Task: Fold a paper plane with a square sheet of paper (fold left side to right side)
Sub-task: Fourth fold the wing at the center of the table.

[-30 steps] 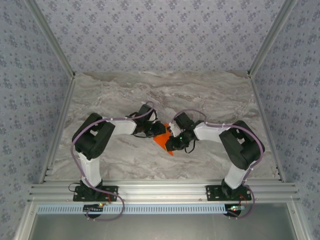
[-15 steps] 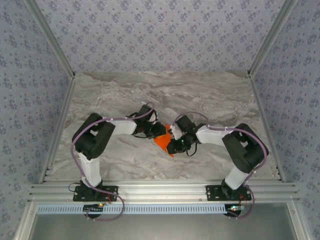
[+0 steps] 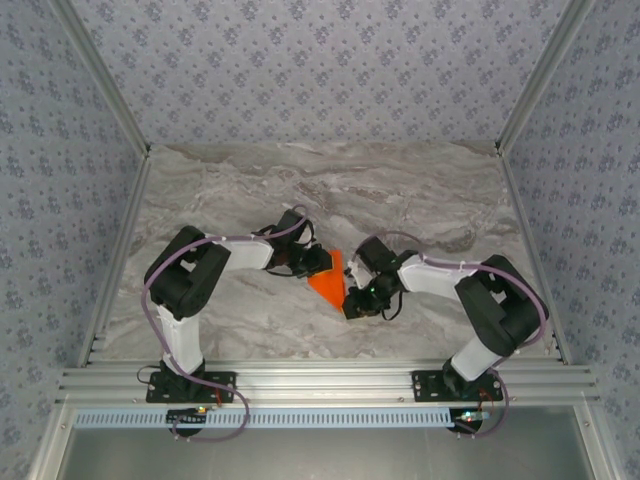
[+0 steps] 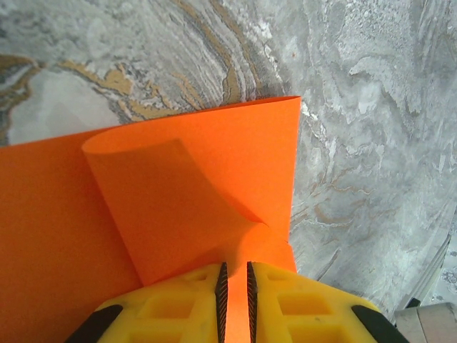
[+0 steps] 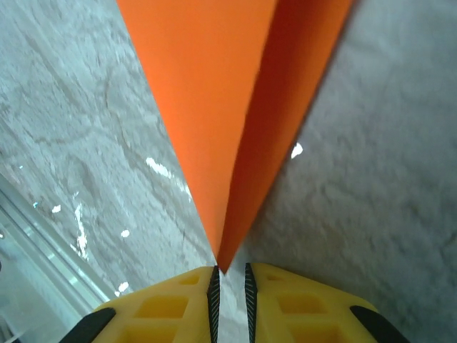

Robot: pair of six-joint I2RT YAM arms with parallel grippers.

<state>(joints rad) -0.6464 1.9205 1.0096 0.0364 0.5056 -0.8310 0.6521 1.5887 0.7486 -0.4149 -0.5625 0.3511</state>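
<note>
Paper (image 3: 328, 280) on marble table (image 3: 420, 200), left pincer (image 4: 234, 275) clamping, right pincer (image 5: 230, 277) at tip.

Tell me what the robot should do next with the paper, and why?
Probably the left gripper should keep pressing the paper down on the grey marbled table: the folded orange paper sheet curls in an uncreased loop, while the right gripper is at its point.

The right gripper (image 5: 230, 280) has drawn back toward the near edge of the table (image 3: 200, 190) and slightly right, its elbow swung outward; more of the orange sheet of paper (image 3: 328, 280) now lies uncovered, its point toward the near edge
</note>
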